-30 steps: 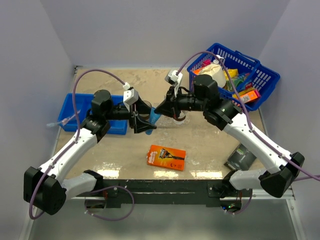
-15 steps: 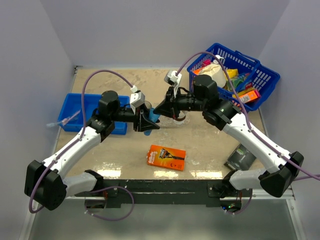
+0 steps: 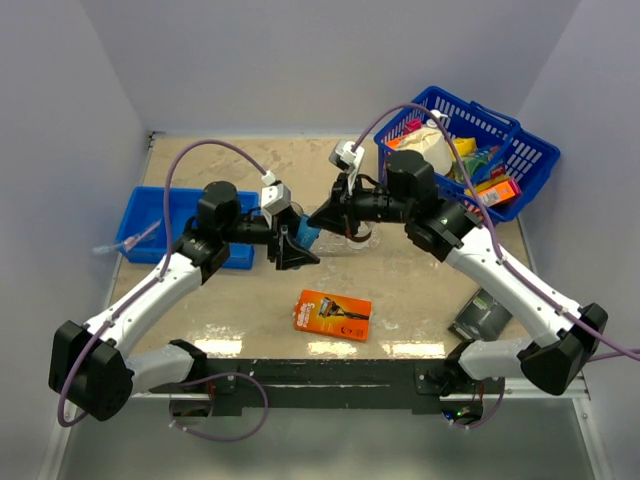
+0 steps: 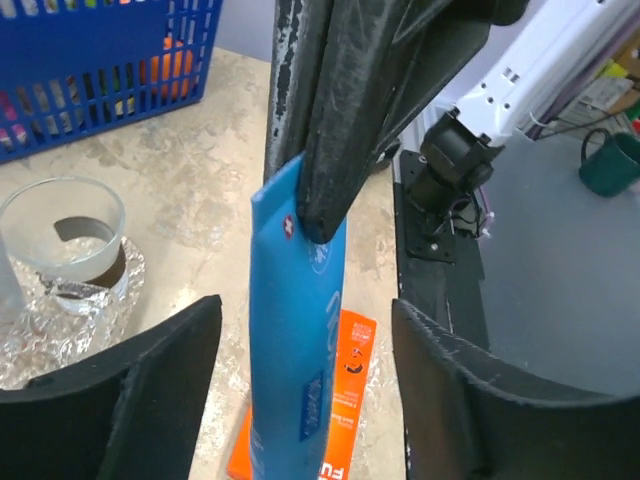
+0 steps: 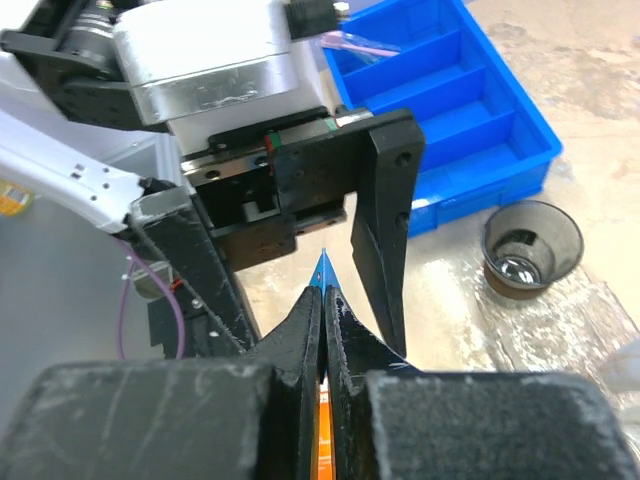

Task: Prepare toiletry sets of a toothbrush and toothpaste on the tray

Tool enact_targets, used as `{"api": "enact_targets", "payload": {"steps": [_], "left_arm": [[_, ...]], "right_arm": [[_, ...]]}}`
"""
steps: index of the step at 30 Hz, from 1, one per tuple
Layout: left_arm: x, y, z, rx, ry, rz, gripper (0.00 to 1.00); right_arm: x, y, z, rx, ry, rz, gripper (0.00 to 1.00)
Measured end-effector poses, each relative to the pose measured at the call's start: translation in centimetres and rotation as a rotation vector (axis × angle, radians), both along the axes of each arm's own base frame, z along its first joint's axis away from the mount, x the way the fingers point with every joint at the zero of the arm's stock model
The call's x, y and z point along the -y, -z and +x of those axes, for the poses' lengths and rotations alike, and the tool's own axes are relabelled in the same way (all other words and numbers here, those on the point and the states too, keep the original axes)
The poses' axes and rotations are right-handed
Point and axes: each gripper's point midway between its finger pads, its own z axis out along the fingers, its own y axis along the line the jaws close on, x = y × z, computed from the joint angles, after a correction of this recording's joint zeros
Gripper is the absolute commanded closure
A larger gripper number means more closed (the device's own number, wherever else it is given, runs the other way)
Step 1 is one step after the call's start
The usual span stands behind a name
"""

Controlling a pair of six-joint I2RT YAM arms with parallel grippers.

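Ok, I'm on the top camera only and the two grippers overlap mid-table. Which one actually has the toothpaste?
Observer: The right gripper is shut on the toothpaste, pinching it near its flat end.
Operator: And the left one, has it closed yet?
Observer: No. The left gripper is open, with a finger on each side of the toothpaste and a gap showing on both sides.
Operator: Is the cup next to them free?
Observer: The left wrist view shows a clear cup beside the toothpaste with no brush or paste in it.
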Motion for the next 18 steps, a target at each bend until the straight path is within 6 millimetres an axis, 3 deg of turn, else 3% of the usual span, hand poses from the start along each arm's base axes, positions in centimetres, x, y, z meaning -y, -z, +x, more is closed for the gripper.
{"api": "enact_targets", "payload": {"steps": [6,13,18], "left_arm": [[-1.6,-0.8,2.4,0.056,-0.187,0.024,0.16],[-6.8,-5.7,5.9,0.224,-0.550,-0.030,0.11],[-11.0,-7.2,8.1,0.298,-0.840,-0.028,0.11]], "right_arm": [[1.4,-0.3,1.5,0.033,0.136,-0.020,1.00],[4.8,-2.4,3.6,0.110,0.367,-0.024,1.00],[6.5,-1.8,5.0,0.122,0.484,-0.069,1.00]]}}
